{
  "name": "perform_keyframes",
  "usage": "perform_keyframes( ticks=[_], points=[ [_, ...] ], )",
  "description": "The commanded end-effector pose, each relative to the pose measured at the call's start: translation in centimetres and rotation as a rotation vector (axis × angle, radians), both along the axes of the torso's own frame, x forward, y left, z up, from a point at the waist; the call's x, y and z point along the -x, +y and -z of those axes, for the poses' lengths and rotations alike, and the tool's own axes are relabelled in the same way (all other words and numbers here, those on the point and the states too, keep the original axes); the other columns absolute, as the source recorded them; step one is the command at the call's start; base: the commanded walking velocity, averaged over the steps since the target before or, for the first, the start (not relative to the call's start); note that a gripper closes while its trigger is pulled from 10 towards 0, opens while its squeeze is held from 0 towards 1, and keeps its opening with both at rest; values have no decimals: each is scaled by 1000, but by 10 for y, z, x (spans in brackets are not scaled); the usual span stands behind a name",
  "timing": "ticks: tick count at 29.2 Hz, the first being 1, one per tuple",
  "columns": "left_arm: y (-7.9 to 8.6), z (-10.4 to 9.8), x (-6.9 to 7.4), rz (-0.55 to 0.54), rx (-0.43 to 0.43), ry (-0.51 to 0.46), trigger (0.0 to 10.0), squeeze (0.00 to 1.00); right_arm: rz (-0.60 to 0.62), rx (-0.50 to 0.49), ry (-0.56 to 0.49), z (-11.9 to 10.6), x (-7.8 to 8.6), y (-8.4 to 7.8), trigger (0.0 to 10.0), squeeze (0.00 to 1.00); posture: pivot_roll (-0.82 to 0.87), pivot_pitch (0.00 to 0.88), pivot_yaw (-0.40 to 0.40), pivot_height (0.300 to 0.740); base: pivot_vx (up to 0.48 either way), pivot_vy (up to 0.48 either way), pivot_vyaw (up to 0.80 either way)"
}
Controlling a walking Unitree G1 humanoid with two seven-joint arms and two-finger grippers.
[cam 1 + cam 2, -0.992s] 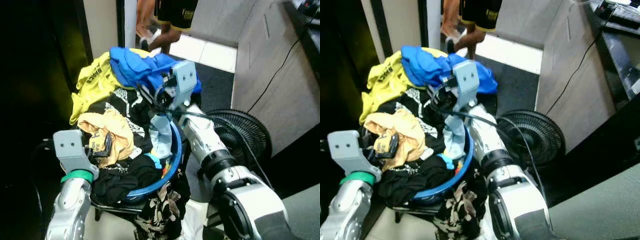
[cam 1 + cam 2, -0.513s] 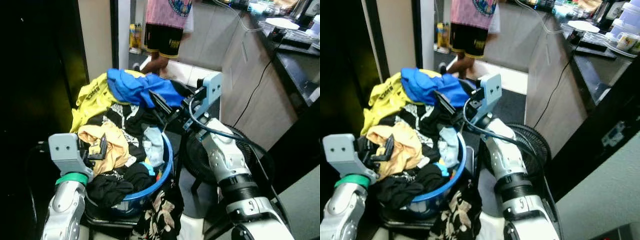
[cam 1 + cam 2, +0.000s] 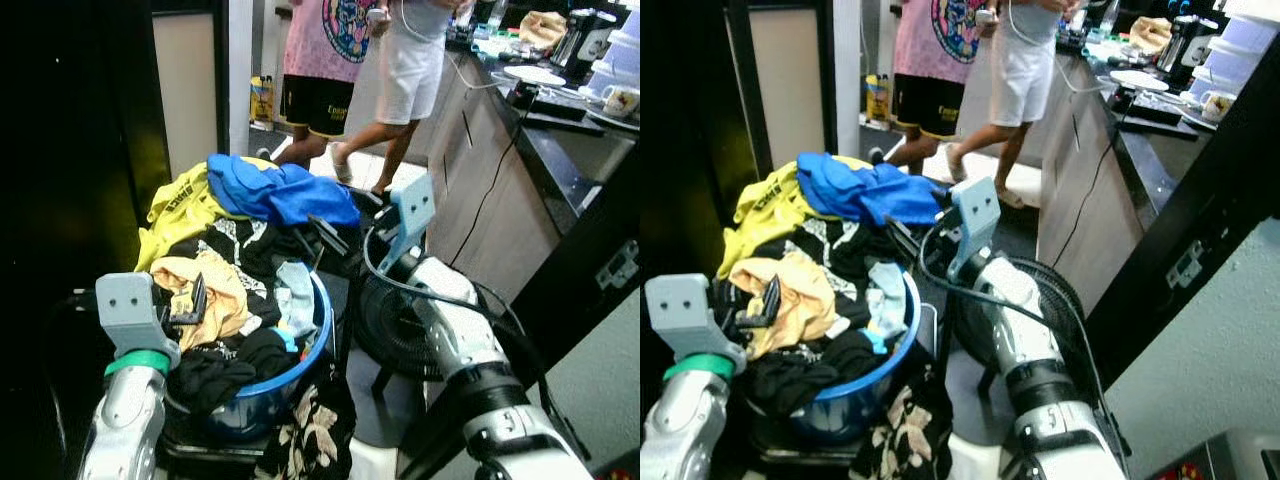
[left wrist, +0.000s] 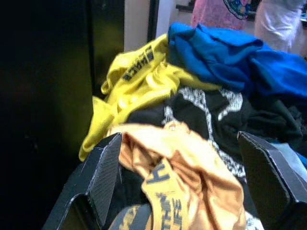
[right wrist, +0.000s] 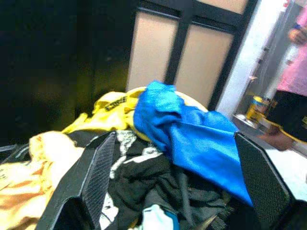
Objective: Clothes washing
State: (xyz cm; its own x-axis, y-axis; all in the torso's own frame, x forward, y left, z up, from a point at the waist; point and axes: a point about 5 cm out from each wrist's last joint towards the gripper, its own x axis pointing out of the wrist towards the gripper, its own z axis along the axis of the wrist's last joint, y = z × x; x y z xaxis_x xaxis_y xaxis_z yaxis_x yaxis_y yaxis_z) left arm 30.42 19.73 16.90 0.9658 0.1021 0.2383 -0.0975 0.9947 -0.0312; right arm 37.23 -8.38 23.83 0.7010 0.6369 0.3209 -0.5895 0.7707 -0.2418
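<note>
The left tool (image 3: 192, 300) sits at the near-left edge of the laundry heap, its two black fingers (image 4: 103, 167) spread wide and released, with the orange garment (image 4: 182, 163) lying between and just beyond them. The fingers rest against that orange cloth in the head views, but nothing is pinched.

The right tool (image 3: 322, 238) reaches in from the opposite side of the heap, fingers (image 5: 98, 167) also spread apart and grasping nothing. Straight ahead of it lies the blue garment (image 5: 192, 134), draped across the top of the pile; beyond that, further from the right tool, is the yellow garment (image 3: 180, 205) with dark lettering, hanging down the far-left side. Between the two tools lie the black printed clothes (image 3: 250, 245) and a pale blue piece (image 3: 297, 297).

The whole heap overflows a blue basket (image 3: 300, 365), which sits below both tools (its rim shows on the side nearer the right tool). A dark floral cloth (image 3: 315, 440) hangs below the basket's near edge. A black fan (image 3: 1040, 300) stands under the right arm, just beside the basket.

Beyond the right tool, two people (image 3: 325, 70) stand on the tiled floor next to a long desk (image 3: 1140, 110) carrying dishes (image 3: 1137, 80) and a mug (image 3: 1216, 102); a black cable (image 3: 500, 170) runs down its front.
</note>
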Motion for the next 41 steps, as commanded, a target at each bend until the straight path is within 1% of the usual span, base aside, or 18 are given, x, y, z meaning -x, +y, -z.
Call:
perform_keyframes(
  ticks=[1,2,3,6,7,8,13,18,21,27,30,33,36,37,38,39,40,41],
  points=[
    [-3,2,-1,6,-11,1,10000,0,7,19,-2,4,1,-1,10000,0,107,0,-67,740,0,0,0],
    [-2,-2,-5,5,-11,-4,10000,0,-1,30,11,6,5,2,10000,0,148,0,-20,740,0,0,0],
    [0,-6,-8,25,-41,0,10000,0,6,27,33,14,8,6,10000,0,174,0,43,740,0,0,0],
    [2,-9,-10,40,-61,3,10000,0,13,25,50,20,10,9,10000,0,174,0,54,740,0,0,0],
    [8,-10,-12,44,-72,15,10000,0,28,15,77,27,13,12,10000,0,159,0,119,740,0,0,0],
    [12,-10,-13,47,-76,27,10000,0,42,6,87,33,15,14,10000,0,154,0,137,740,0,0,0],
    [14,-10,-15,52,-80,37,10000,0,58,14,85,40,18,14,10000,0,153,0,141,740,0,0,0],
    [1,-7,-16,76,-74,33,10000,0,68,56,79,47,20,7,10000,0,150,0,112,740,0,0,0],
    [-4,-6,-15,96,-63,27,10000,0,78,59,86,48,20,5,10000,0,148,0,103,740,0,0,0],
    [-2,-6,-13,95,-63,17,10000,0,113,27,91,47,21,4,10000,0,132,0,96,740,0,0,0],
    [-4,-7,-13,95,-61,10,10000,0,119,32,88,49,21,3,10000,0,132,0,81,740,0,0,0],
    [-8,-6,-13,103,-52,7,10000,0,137,6,103,51,21,1,10000,0,136,0,67,740,0,0,0],
    [-8,-6,-13,103,-52,7,10000,0,137,6,103,51,21,1,10000,0,136,0,67,740,0,0,0],
    [-9,-9,-13,111,-56,1,10000,0,185,-63,141,54,19,-3,10000,0,142,0,50,740,0,0,0],
    [-9,-10,-13,113,-62,-1,10000,0,201,-91,157,55,18,-5,10000,0,142,0,50,740,0,0,0],
    [-9,-10,-13,113,-62,-1,10000,0,201,-91,157,55,18,-5,10000,0,142,0,50,740,0,0,0],
    [-6,-11,-14,117,-57,0,10000,0,229,-125,181,58,18,-6,10000,0,131,0,48,740,0,0,0],
    [-5,-11,-14,118,-53,2,10000,0,232,-128,185,59,19,-5,10000,0,127,0,42,740,0,0,0]
  ],
)
